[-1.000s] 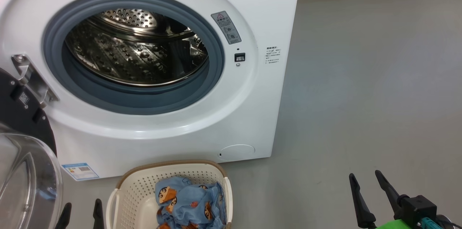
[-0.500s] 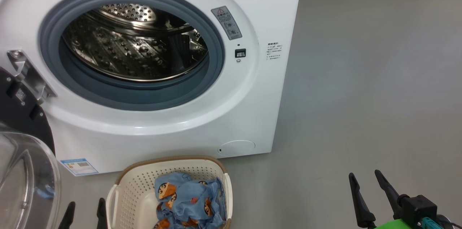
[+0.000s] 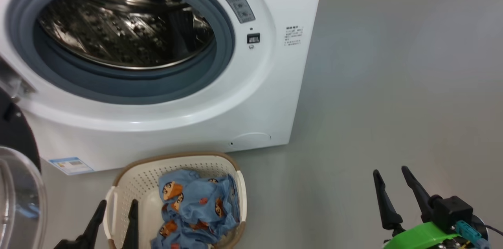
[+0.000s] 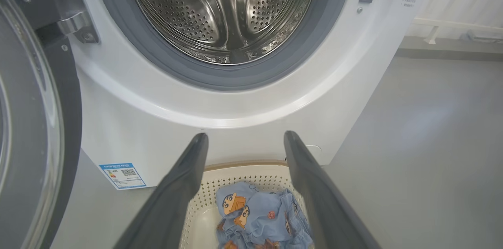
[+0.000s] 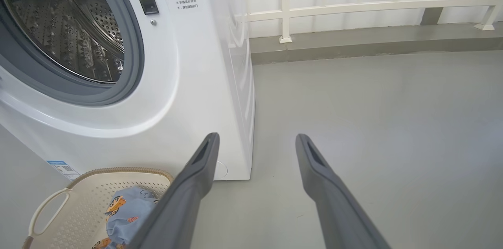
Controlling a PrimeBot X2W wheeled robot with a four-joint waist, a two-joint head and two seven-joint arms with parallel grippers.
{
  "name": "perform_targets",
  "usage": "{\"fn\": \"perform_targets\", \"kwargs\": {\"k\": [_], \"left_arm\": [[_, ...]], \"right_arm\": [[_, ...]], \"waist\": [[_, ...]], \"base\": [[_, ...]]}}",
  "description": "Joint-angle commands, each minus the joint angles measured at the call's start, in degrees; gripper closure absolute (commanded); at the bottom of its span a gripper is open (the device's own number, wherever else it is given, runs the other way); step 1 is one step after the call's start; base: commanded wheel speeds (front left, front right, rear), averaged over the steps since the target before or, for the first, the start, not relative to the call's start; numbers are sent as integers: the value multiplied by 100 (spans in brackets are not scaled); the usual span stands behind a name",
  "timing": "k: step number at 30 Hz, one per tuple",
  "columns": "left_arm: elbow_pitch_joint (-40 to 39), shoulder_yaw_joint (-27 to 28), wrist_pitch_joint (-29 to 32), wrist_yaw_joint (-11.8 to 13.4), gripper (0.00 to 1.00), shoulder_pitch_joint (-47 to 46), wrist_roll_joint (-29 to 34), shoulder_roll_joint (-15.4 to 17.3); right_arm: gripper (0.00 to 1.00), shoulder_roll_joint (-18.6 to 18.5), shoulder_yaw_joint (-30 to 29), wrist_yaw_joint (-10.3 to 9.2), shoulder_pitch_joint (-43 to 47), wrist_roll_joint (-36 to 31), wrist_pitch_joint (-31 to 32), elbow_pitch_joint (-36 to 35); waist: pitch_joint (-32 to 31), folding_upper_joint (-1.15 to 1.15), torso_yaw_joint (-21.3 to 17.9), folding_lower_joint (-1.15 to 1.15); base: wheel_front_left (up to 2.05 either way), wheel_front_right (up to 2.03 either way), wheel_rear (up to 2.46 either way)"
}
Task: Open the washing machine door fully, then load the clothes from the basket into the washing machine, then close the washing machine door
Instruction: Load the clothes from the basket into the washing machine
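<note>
- Left gripper (image 3: 118, 202) first: its two dark fingers stand wide apart with nothing between them, hovering over the near-left rim of the basket (image 3: 173, 157).
- Here's the relation that counts: the clothes (image 3: 196, 205) lie just ahead of those fingers and a touch to their right, down inside the basket. In the left wrist view the bundle sits framed right between the fingers.
- The bundle's long axis runs from the basket's far wall toward its near wall, roughly in line with the fingers.
- It crowds the basket's right side; the left half of the basket floor is bare.
- Right gripper (image 3: 390, 170): fingers also spread and empty, out over the grey floor (image 3: 373, 84), well apart from the basket's right edge. The left arm is clearly nearer, so I'd judge the pick is its job.
- Beyond the basket stands the washing machine (image 3: 255, 103), the basket's far rim near its front.
- The washing machine door (image 3: 15, 198) is swung open at the left, and the steel drum (image 3: 118, 33) has no laundry in the part I can see.
</note>
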Motion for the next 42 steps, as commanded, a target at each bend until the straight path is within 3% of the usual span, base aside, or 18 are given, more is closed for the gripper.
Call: {"fn": "perform_targets", "kwargs": {"k": [1,18,26,33,42], "left_arm": [[-27,108,-37,-8,0,-283,-88,101],[1517,-1538,-37,-9,0,-1916,-1649,1207],[2037,-1902,-37,-9,0,-2505,-2257,1625],[2596,-1971,-37,-9,0,-2885,-2765,1789],[3028,-2694,-13,-9,0,-3366,-3678,1993]], "right_arm": [[0,-44,171,9,-204,43,-68,-164],[0,-43,535,9,-969,305,-68,-416],[0,-43,681,9,-1291,372,-68,-529],[0,-43,831,9,-1564,395,-68,-632],[0,-43,933,9,-1724,419,-68,-775]], "waist": [[232,0,-104,0],[1805,0,-653,0],[2404,0,-846,0],[2903,0,-976,0],[3362,0,-1098,0]], "base": [[0,0,0],[0,0,0],[0,0,0],[0,0,0],[0,0,0]]}}
